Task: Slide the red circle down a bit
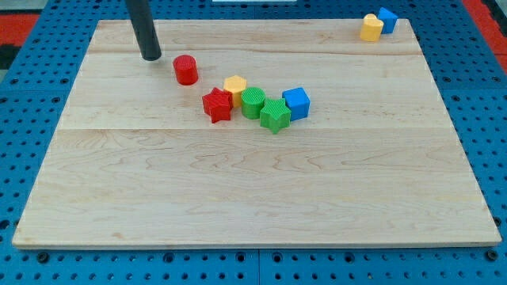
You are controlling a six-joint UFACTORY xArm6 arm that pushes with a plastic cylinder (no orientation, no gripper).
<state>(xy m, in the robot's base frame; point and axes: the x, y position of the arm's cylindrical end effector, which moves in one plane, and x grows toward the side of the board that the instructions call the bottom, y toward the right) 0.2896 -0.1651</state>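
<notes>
Camera view of the wooden board [253, 190] resting on a blue perforated base [24, 47]. My tip [151, 57], the lower end of a straight dark rod, stands on the board near the view's top left; the rod has no jaws or pads, so there is no opening to report and it holds nothing. The red circle [185, 70] lies just to the view's right of my tip and slightly toward the view's bottom, near it but with a narrow strip of bare wood between the two. Farther from my tip, toward the view's lower right, a cluster of five blocks runs in a short chain: a red star [216, 105], a yellow hexagon [235, 85] touching the star's upper right, a green circle [253, 103], a second green block [275, 115] (star-like in outline, though its exact shape is hard to make out), and a blue cube [296, 103] at the chain's right end. The red circle sits apart from this cluster, between it and my tip. Well apart from my tip, at the board's top right corner, a yellow block [371, 27] and a blue block [386, 19] stand touching each other.
</notes>
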